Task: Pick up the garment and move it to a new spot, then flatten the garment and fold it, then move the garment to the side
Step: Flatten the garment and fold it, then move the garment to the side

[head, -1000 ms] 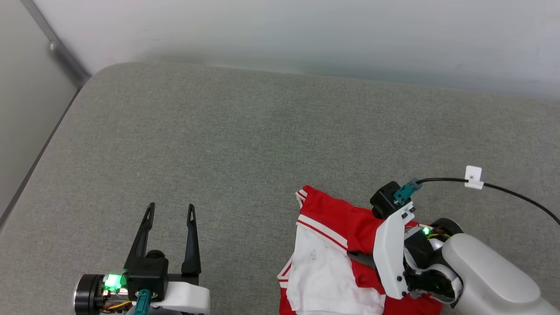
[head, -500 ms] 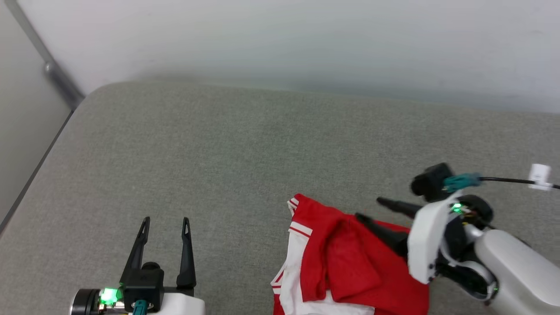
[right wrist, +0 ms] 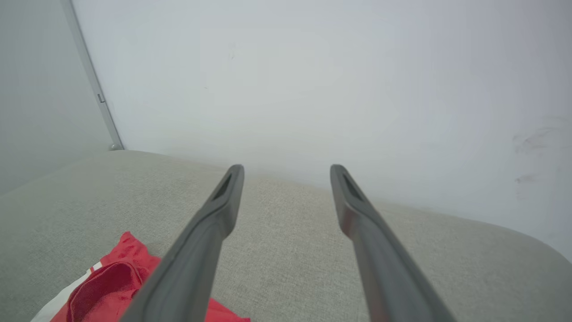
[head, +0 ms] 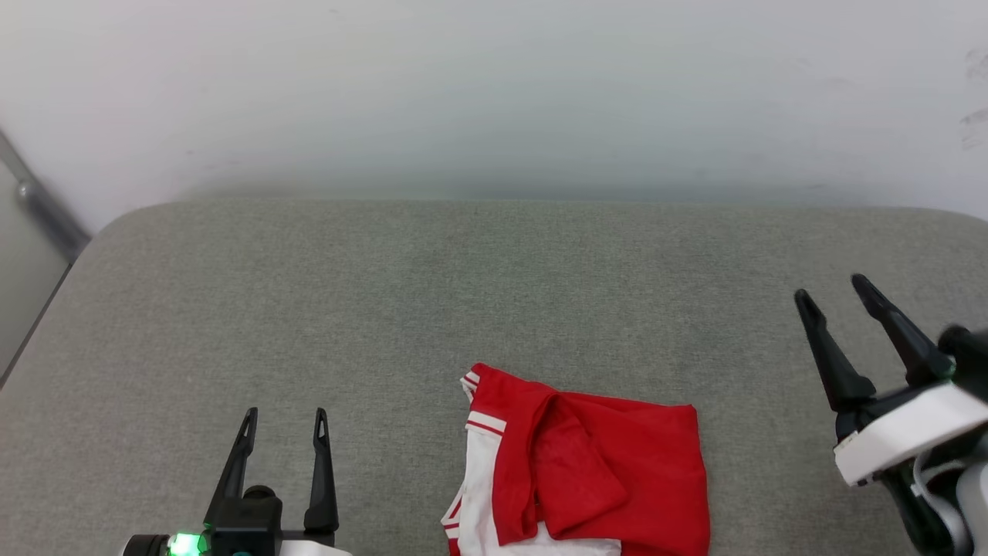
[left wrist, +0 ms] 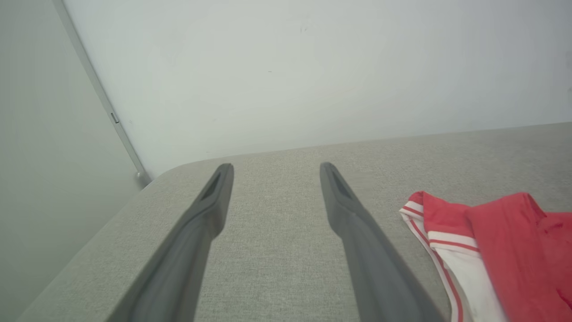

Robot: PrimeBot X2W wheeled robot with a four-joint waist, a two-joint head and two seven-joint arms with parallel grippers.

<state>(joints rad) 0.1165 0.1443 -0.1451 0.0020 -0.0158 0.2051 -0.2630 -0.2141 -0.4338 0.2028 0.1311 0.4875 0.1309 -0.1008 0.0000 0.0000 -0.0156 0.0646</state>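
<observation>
On the grey upholstered surface [head: 370,309], near its front edge and somewhat right of centre in the head view, lies the garment [head: 610,471]; it is gathered into a compact, roughly rectangular bundle with red fabric uppermost; 1 white sleeve [head: 480,463] with red-and-white striped trim shows along its left side; its lower part runs past the bottom edge of the view. A loose red flap lies folded over the middle of the bundle.

The left gripper [head: 285,415] sits at the lower left, its 2 dark fingers pointing up the view and held apart; only grey surface shows between them; it stands well apart from the garment, on the garment's left. In the left wrist view the striped sleeve end lies off to the right of the parted fingers, not touching them.

The right gripper [head: 830,287] sits at the right edge, its 2 fingers spread and leaning toward the upper left; it is well apart from the garment and grips nothing. In the right wrist view the garment shows at the lower left, partly behind 1 finger; neither gripper touches the surface.

A pale wall [head: 494,93] rises behind the surface; a metal strip [head: 42,212] runs down the wall at the far left.
</observation>
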